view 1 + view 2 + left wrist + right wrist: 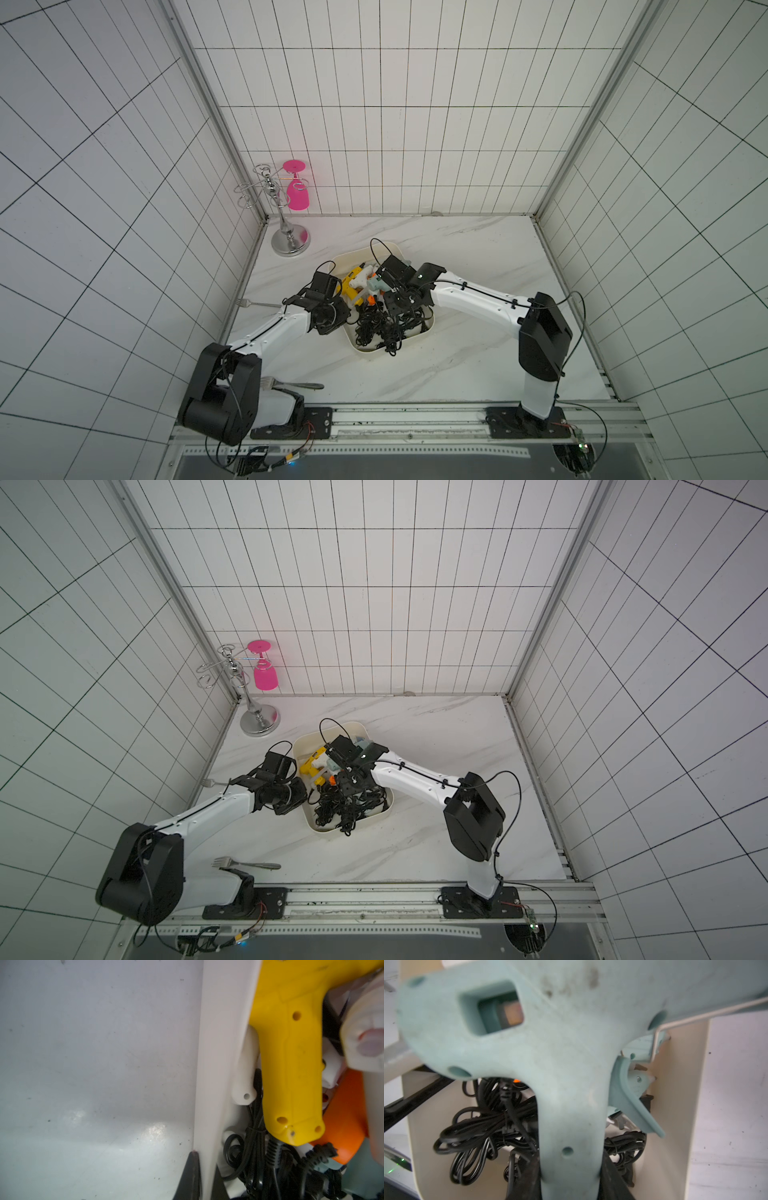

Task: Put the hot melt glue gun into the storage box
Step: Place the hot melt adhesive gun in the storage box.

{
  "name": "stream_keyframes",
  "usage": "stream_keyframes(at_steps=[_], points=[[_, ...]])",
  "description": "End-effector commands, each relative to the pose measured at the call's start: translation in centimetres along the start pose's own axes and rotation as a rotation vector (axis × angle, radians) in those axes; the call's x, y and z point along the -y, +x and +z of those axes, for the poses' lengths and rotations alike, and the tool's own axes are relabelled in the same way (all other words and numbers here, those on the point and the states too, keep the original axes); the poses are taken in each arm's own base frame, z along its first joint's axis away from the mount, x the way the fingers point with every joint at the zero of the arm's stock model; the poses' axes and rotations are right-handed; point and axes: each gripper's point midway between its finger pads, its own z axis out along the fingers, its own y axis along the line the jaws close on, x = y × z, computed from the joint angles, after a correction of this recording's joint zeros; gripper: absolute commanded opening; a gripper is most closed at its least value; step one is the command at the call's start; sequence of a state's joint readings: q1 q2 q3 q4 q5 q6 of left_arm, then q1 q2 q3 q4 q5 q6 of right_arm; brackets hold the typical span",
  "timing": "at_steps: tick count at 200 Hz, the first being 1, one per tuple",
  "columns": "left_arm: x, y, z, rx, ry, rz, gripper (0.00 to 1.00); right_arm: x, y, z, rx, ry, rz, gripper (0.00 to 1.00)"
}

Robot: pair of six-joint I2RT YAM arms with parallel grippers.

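On tabletop [478, 257] centre, left gripper [205, 1163] pinches storage box [365, 351] left wall; right gripper [569, 1180] clamps teal glue gun [560, 1053] handle above black cables [477, 1126].

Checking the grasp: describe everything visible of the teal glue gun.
The teal gun is pale matte plastic, scuffed with dark smudges, with a side window, screw recesses, a trigger and a thin wire stand. The right claw grips its handle, holding it over the box and black cords; whether it touches them is unclear.
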State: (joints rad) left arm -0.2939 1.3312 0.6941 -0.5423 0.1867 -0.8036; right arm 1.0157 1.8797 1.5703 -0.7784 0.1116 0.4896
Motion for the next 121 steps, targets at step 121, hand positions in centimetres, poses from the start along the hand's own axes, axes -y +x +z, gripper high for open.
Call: stream_keyframes(at_steps=[121], points=[[1.0,-0.3,-3.7,0.079,0.044,0.107,0.33,-2.5,-5.4,3.6,0.028,-0.064,0.165,0.10]])
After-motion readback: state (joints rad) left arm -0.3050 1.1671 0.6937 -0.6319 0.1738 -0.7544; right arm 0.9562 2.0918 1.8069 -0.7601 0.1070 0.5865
